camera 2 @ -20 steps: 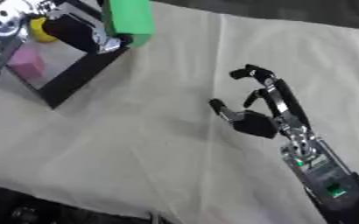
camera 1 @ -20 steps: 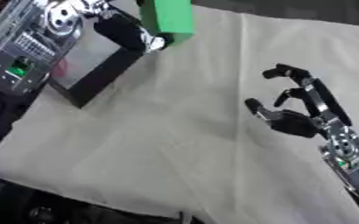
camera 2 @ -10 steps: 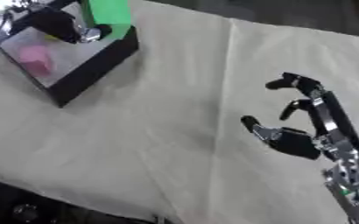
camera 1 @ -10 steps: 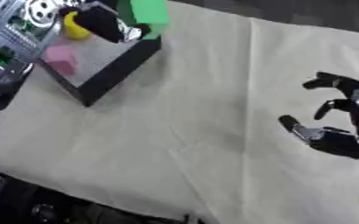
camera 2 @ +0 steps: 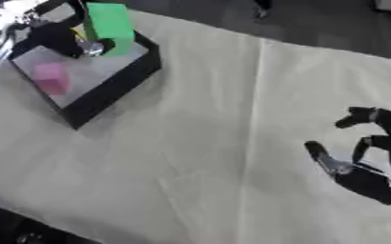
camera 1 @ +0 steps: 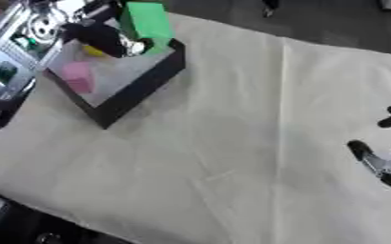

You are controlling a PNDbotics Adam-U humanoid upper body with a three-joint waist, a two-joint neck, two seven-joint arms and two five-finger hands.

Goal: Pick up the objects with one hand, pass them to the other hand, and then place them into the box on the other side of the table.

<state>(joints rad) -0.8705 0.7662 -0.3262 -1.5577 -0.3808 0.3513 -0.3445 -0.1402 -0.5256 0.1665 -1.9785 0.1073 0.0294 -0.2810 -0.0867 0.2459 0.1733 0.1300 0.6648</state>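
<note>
Left eye view: the left hand (camera 1: 105,40) grips a green block (camera 1: 146,20), standing upright over the far corner of the black box (camera 1: 140,86), above a pink block (camera 1: 77,76) and something yellow (camera 1: 93,50).

Right eye view: the right hand (camera 2: 367,167) hovers well apart over bare cloth (camera 2: 207,143), fingers relaxed, holding nothing.

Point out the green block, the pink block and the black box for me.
green block (camera 1: 146,20), left eye view, on its broad front face.
pink block (camera 2: 50,77), right eye view, on its top face.
black box (camera 1: 140,90), left eye view, on its near right wall.
</note>
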